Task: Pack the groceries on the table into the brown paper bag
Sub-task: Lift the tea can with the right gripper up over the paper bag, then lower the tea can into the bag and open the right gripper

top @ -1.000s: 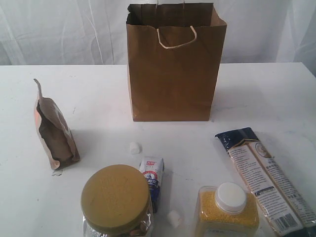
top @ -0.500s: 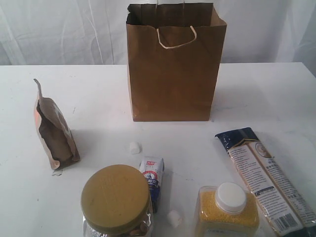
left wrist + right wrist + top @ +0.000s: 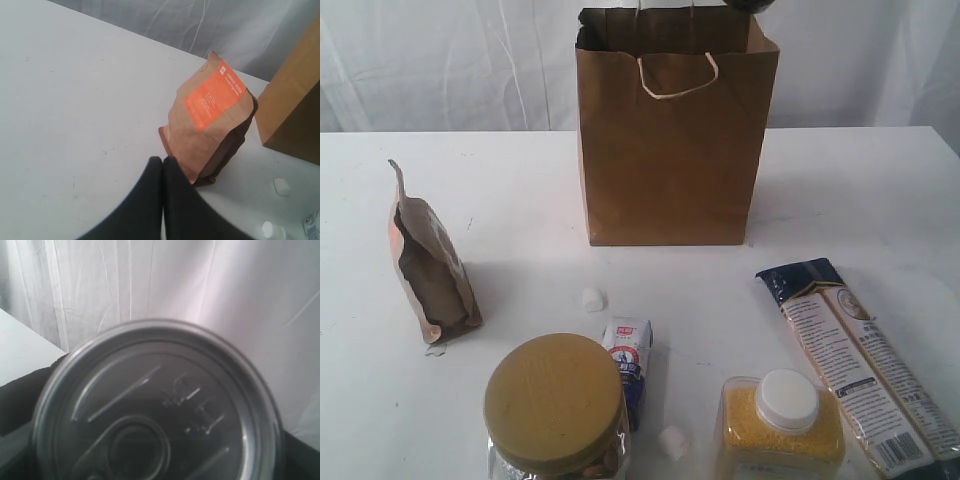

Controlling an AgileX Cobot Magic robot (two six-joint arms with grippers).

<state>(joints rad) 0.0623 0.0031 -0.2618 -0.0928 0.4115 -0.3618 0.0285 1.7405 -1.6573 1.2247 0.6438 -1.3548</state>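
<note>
The brown paper bag [image 3: 670,150] stands open and upright at the back of the table [image 3: 520,200]. In the right wrist view a dark can [image 3: 160,405] fills much of the frame, held in my right gripper [image 3: 157,440]. A dark shape [image 3: 752,5] shows at the exterior view's top edge, above the bag's mouth. On the table are the brown pouch [image 3: 430,270], a gold-lidded jar [image 3: 555,405], a blue-white carton [image 3: 628,360], two marshmallows [image 3: 593,299], a yellow-grain jar [image 3: 782,420] and a noodle pack [image 3: 855,365]. My left gripper [image 3: 162,160] is shut and empty, well above the table.
A white curtain [image 3: 440,60] hangs behind the table. The bag's corner [image 3: 295,110] shows beside the pouch in the left wrist view. Bare tabletop lies between the pouch and the bag.
A dark shape has come into the exterior view's top edge above the bag. Nothing on the table has moved.
</note>
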